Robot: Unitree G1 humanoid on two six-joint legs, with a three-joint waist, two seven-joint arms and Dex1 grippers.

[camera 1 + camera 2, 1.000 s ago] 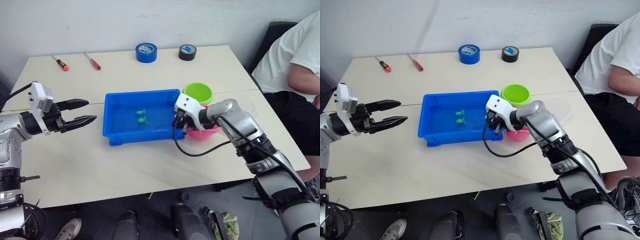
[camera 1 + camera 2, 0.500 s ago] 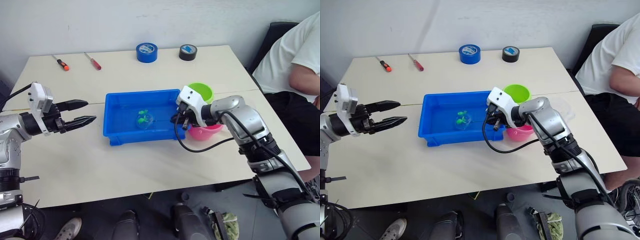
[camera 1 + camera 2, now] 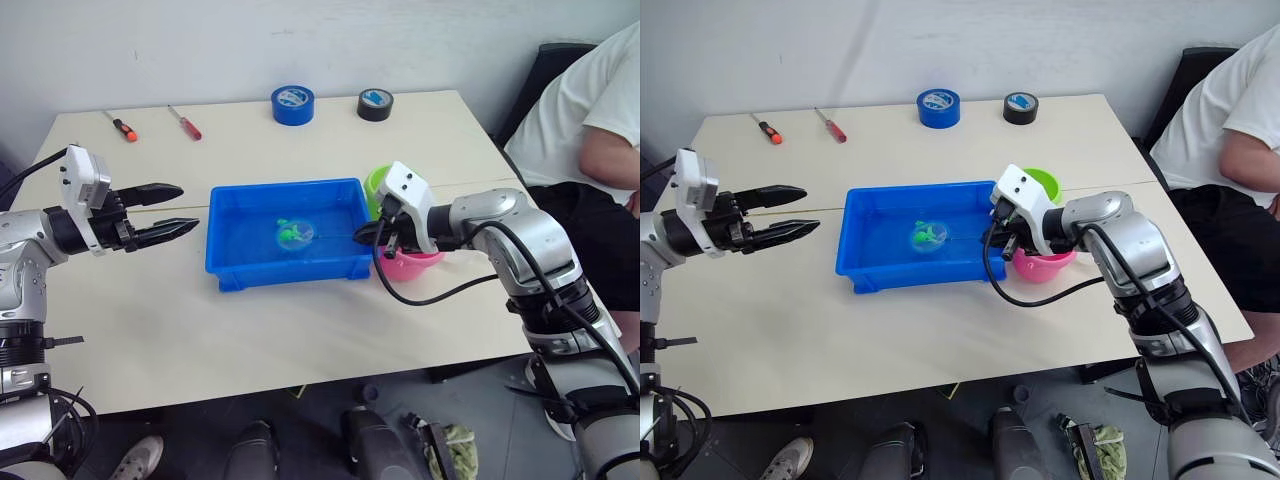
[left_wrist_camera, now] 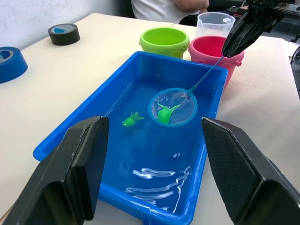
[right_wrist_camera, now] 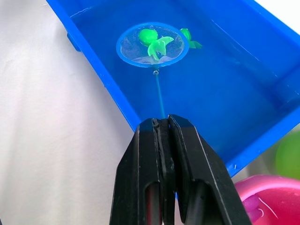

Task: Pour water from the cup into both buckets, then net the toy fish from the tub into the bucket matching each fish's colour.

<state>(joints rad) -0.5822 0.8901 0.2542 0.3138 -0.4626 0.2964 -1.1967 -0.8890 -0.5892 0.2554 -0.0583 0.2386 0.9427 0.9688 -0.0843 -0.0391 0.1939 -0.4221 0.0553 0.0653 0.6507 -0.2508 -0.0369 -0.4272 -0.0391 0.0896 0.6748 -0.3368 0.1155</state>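
The blue tub (image 3: 288, 268) holds water in the middle of the table. My right gripper (image 3: 384, 238) is shut on the thin handle of the net (image 5: 152, 44), at the tub's right end. The net's blue hoop (image 4: 172, 107) hangs over the water with a green toy fish (image 4: 164, 114) inside it. Another green fish (image 4: 132, 120) lies in the water beside the hoop. The lime green bucket (image 4: 165, 42) and the pink bucket (image 4: 216, 49) stand just right of the tub, with the clear cup (image 4: 214, 23) behind them. My left gripper (image 3: 188, 206) is open, left of the tub.
A blue tape roll (image 3: 292, 104) and a black tape roll (image 3: 375, 104) sit at the table's far edge. A screwdriver with a black and orange handle and a red-handled one (image 3: 120, 126) (image 3: 185, 122) lie at the far left. A person in a white shirt (image 3: 585, 120) sits at the right.
My right gripper has drawn back to the right toward the buckets. The net hoop has come up around one green fish. My left gripper has shifted slightly up and away.
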